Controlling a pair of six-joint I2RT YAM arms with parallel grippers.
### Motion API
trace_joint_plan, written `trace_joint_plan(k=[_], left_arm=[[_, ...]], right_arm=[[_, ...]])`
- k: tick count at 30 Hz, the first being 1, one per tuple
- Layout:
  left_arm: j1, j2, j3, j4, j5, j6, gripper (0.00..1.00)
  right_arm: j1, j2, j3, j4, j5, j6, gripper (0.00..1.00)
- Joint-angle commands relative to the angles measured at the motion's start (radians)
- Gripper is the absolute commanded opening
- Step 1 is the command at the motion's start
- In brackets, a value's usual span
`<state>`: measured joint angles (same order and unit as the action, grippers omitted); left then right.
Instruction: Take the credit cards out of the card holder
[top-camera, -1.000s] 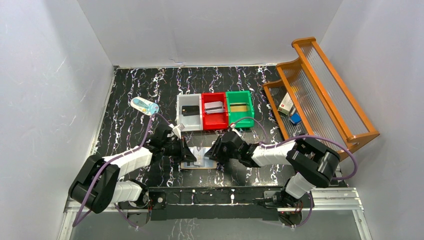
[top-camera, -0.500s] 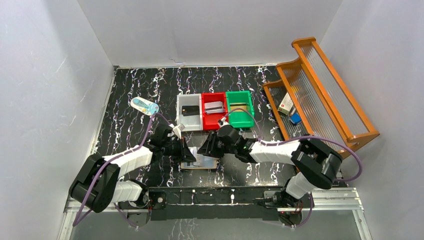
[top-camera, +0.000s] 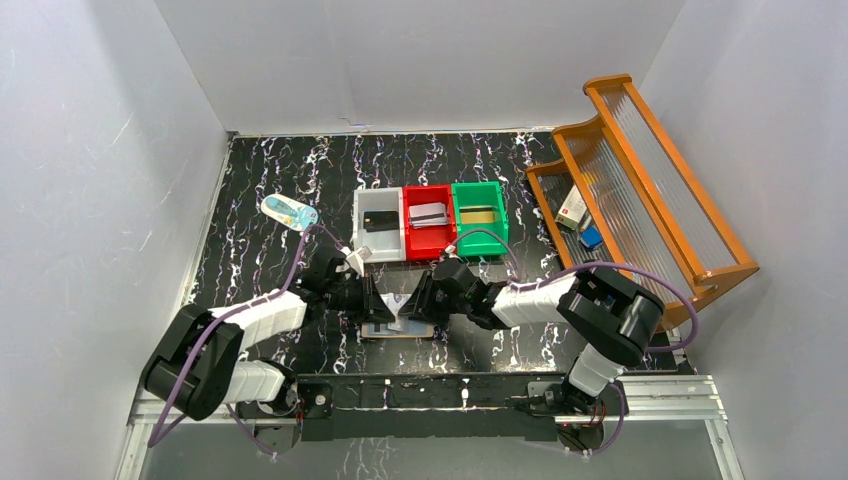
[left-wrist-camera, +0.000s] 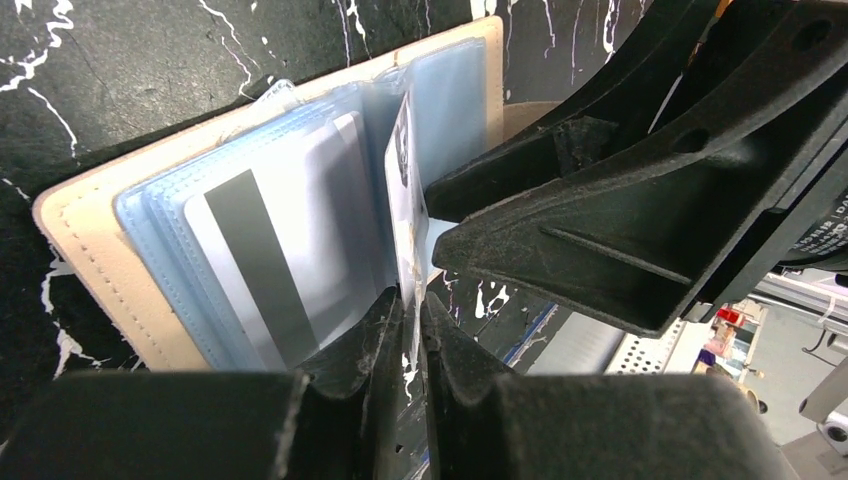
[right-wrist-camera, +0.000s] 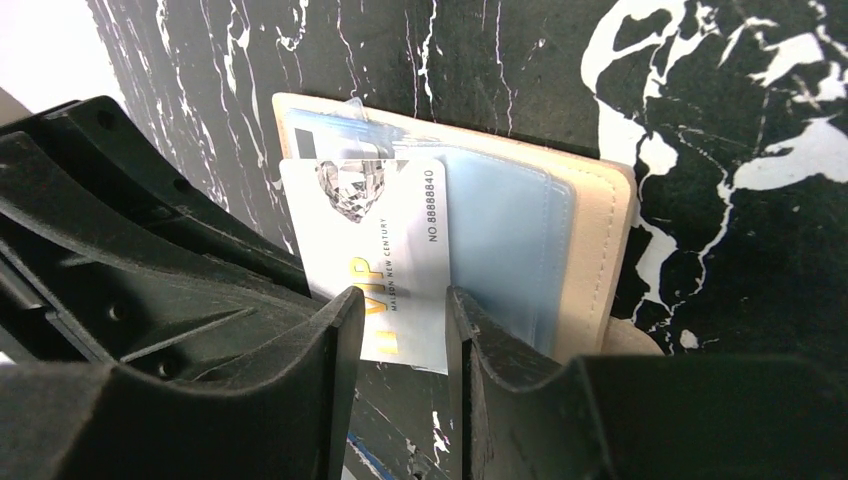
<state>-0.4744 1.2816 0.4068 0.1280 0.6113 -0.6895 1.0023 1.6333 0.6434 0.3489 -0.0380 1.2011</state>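
Note:
The beige card holder (top-camera: 424, 329) lies open on the marbled table between both arms, its pale blue pockets up (left-wrist-camera: 90, 250) (right-wrist-camera: 600, 240). A white VIP credit card (right-wrist-camera: 390, 230) stands upright from a clear sleeve and shows edge-on in the left wrist view (left-wrist-camera: 403, 170). My left gripper (left-wrist-camera: 412, 300) (top-camera: 378, 305) is slightly open around that card's near edge. My right gripper (right-wrist-camera: 405, 300) (top-camera: 415, 300) is open, one finger to each side in front of the card's face. A silvery-grey card with a dark stripe (left-wrist-camera: 260, 260) lies in a left pocket.
Behind the holder stand a white bin (top-camera: 360, 225), a red bin (top-camera: 408, 235) and a green bin (top-camera: 503, 225), each with a card inside. A wooden rack (top-camera: 640, 180) with small boxes fills the right side. A flat, pale blue patterned pack lies at the left.
My right gripper has moved left, up to the holder and close against the left gripper. The left arm has stayed where it was, with its fingers now slightly open around the card.

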Motion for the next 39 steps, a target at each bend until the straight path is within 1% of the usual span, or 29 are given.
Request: trace_joint_plan(k=[1, 4, 7, 11, 14, 17, 22, 24, 26, 27, 32, 33, 34, 35, 37, 39], left_arm=[[0.000, 0.022, 0.022, 0.030, 0.043, 0.002, 0.12], [0.000, 0.038, 0.024, 0.038, 0.046, 0.000, 0.12], [0.000, 0.031, 0.026, 0.025, 0.038, 0.000, 0.07], [0.000, -0.029, 0.039, -0.048, -0.029, 0.012, 0.01], [0.000, -0.097, 0.050, -0.112, -0.099, 0.022, 0.00], [0.001, -0.145, 0.058, -0.157, -0.129, 0.033, 0.00], [0.000, -0.229, 0.085, -0.249, -0.166, 0.060, 0.00], [0.000, -0.272, 0.091, -0.264, -0.191, 0.056, 0.00], [0.001, -0.309, 0.099, -0.278, -0.211, 0.055, 0.00], [0.000, -0.323, 0.104, -0.287, -0.218, 0.056, 0.00], [0.000, -0.374, 0.109, -0.307, -0.225, 0.062, 0.00], [0.000, -0.384, 0.106, -0.306, -0.225, 0.062, 0.00], [0.000, -0.398, 0.102, -0.304, -0.225, 0.064, 0.00], [0.000, -0.414, 0.098, -0.298, -0.221, 0.067, 0.00], [0.000, -0.447, 0.089, -0.279, -0.204, 0.068, 0.00], [0.000, -0.470, 0.073, -0.246, -0.175, 0.057, 0.00]], right_arm=[[0.004, 0.015, -0.048, 0.005, 0.028, 0.019, 0.44], [0.003, 0.019, -0.051, 0.011, 0.024, 0.022, 0.44], [0.002, 0.018, -0.051, 0.015, 0.024, 0.022, 0.44], [0.000, 0.001, -0.037, -0.004, 0.027, -0.024, 0.47], [-0.004, -0.029, -0.005, -0.046, 0.026, -0.083, 0.50], [-0.004, -0.067, 0.021, -0.036, 0.000, -0.142, 0.55], [-0.004, -0.130, 0.086, -0.116, 0.027, -0.234, 0.65], [-0.004, -0.171, 0.083, -0.128, 0.076, -0.235, 0.68], [-0.006, -0.214, 0.071, -0.134, 0.173, -0.188, 0.72], [-0.005, -0.235, 0.057, -0.126, 0.185, -0.198, 0.75], [-0.015, -0.343, -0.042, 0.014, 0.166, -0.290, 0.79], [-0.020, -0.368, -0.057, 0.019, 0.165, -0.300, 0.81], [-0.028, -0.392, -0.066, 0.005, 0.169, -0.298, 0.87], [-0.037, -0.418, -0.080, 0.004, 0.165, -0.300, 0.88], [-0.057, -0.466, -0.121, 0.044, 0.141, -0.298, 0.88], [-0.093, -0.503, -0.167, 0.116, 0.071, -0.288, 0.87]])
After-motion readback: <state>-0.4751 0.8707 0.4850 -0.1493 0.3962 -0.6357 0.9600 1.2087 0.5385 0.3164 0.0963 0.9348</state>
